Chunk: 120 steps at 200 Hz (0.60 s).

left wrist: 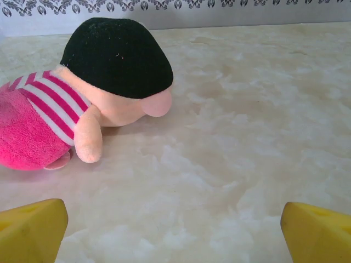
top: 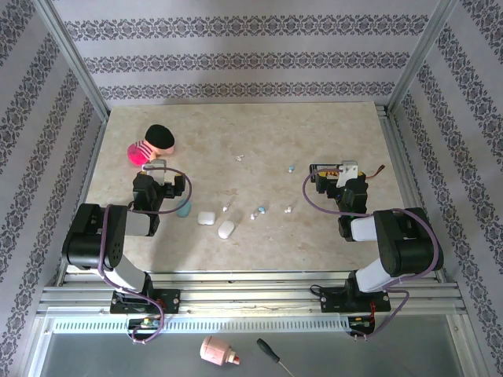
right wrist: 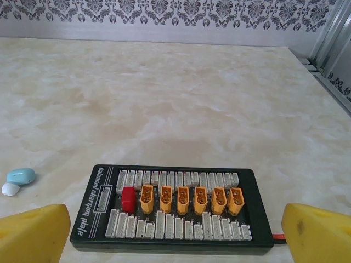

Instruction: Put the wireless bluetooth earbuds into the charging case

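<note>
Several tiny earbuds lie scattered mid-table: one white (top: pixel 239 158), one (top: pixel 227 206), a pale blue pair (top: pixel 259 210) and one (top: pixel 288 210). Another bud (top: pixel 289 168) shows in the right wrist view as a pale blue piece (right wrist: pixel 21 176) beside a white one (right wrist: pixel 10 189). The pebble-shaped charging cases sit near the front: a pale blue one (top: pixel 184 209) and two white ones (top: pixel 207 217) (top: pixel 226 229). My left gripper (top: pixel 157 169) (left wrist: pixel 175 235) is open over bare table, left of the cases. Open too, my right gripper (top: pixel 330 171) (right wrist: pixel 175 235) hangs over a black board.
A pink striped plush toy with a black cap (top: pixel 153 144) (left wrist: pixel 93 93) lies just beyond the left gripper. A black charging board with orange connectors (right wrist: pixel 173 211) (top: pixel 324 169) lies below the right fingers. Aluminium frame posts and patterned walls bound the table (top: pixel 236 126).
</note>
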Motion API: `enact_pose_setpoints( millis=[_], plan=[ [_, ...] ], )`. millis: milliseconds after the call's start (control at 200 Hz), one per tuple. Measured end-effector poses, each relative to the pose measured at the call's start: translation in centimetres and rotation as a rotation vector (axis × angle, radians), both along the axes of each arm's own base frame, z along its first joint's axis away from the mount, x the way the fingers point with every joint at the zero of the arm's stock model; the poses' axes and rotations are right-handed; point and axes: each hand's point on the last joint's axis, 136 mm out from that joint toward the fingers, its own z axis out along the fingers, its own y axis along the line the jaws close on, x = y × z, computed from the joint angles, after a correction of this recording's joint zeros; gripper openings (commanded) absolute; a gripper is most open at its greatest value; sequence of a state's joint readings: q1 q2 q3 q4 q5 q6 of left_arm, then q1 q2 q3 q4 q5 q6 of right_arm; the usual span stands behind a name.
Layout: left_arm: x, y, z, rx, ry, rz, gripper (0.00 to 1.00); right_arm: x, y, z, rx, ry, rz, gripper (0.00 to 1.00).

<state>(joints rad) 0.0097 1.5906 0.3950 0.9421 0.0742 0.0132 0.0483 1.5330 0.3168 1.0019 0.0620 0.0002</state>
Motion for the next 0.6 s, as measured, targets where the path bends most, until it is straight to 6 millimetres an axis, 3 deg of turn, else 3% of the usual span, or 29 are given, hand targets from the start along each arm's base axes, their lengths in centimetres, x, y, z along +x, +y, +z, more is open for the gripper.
enact_pose_setpoints(
  millis=[600],
  plan=[
    [0.0, 0.08, 0.0, 0.001, 0.0, 0.004, 0.99, 0.07, -0.26, -0.28, 0.003, 0.017, -0.008, 0.98]
  ],
)
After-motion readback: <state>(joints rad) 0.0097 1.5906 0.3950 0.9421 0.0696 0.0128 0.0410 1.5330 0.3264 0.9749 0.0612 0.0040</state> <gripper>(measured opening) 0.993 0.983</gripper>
